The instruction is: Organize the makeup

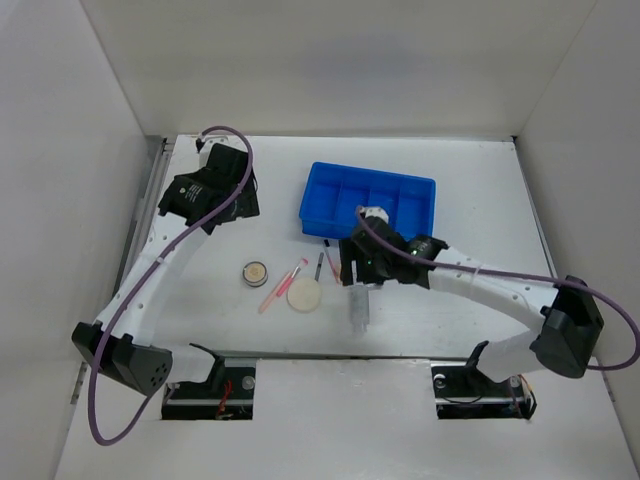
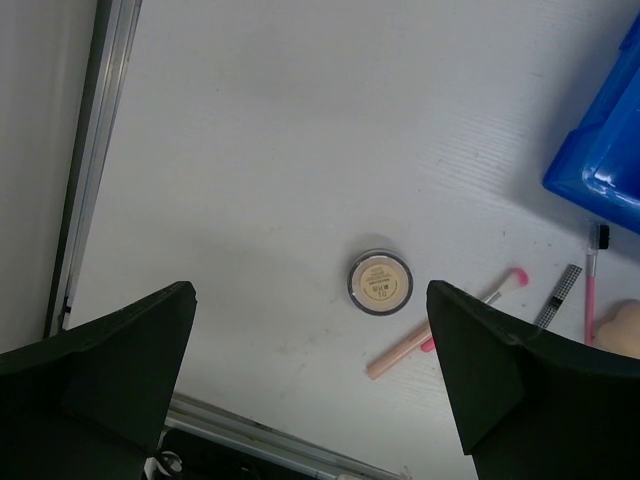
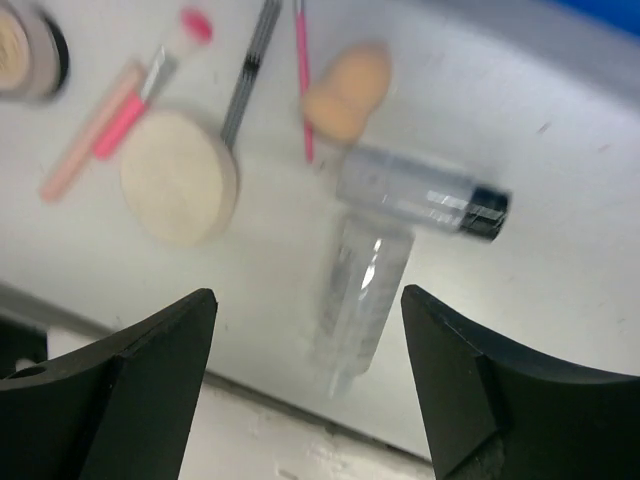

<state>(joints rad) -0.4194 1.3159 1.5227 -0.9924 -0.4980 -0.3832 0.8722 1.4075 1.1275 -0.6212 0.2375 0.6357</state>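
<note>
The makeup lies loose on the white table. The round beige compact (image 1: 256, 272) (image 2: 380, 284) sits left of the cream puff (image 1: 305, 295) (image 3: 180, 190). Pink sticks (image 1: 283, 284) (image 3: 100, 125) lie between them, and a dark stick (image 3: 250, 65) lies beside the puff. The peach sponge (image 3: 348, 90) rests against the dark-capped clear tube (image 3: 425, 195). A second clear tube (image 3: 362, 295) (image 1: 360, 308) lies under my right gripper (image 3: 308, 300) (image 1: 362, 275), which hangs open above it, touching nothing. My left gripper (image 2: 310, 290) (image 1: 215, 190) is open and high at the back left.
The blue divided tray (image 1: 370, 200) (image 2: 600, 150) stands at the back middle, just behind the right wrist. White walls close in the left, right and back sides. A metal rail (image 2: 95, 170) runs along the table's left edge.
</note>
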